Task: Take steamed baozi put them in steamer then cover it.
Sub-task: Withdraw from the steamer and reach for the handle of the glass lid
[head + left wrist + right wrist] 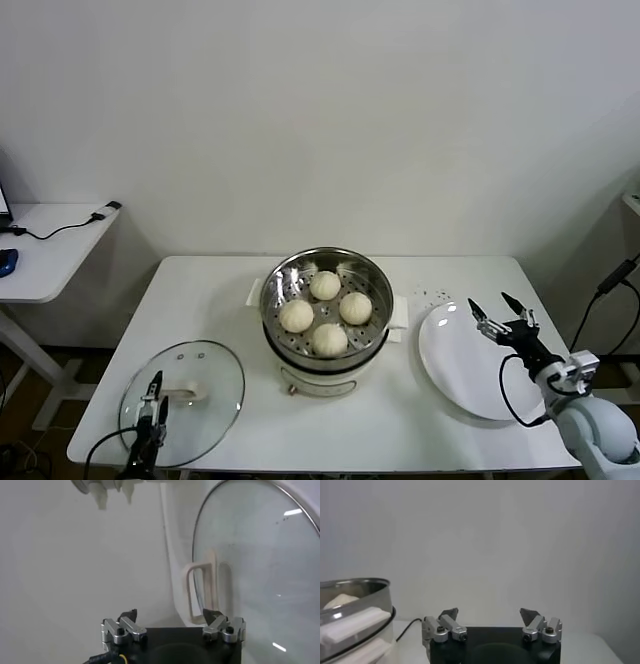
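Several off-white baozi [327,312] lie on the perforated tray inside the shiny steamer [284,275] at the table's middle. The glass cover [200,375] lies flat on the table at the front left, its whitish handle [187,391] facing up. My left gripper [154,384] hovers low over the cover's near-left part, open and empty. In the left wrist view the handle [202,592] stands just ahead of one finger of the open left gripper [170,615]. My right gripper [503,312] hangs open above the white plate [460,365]. From the right wrist view, the steamer [355,615] is off to one side of the right gripper [490,612].
The white plate lies bare at the table's right, near the front edge. A low side desk [45,250] with a cable and a blue mouse [8,262] stands to the left of the table. A black cable [610,285] hangs at the far right.
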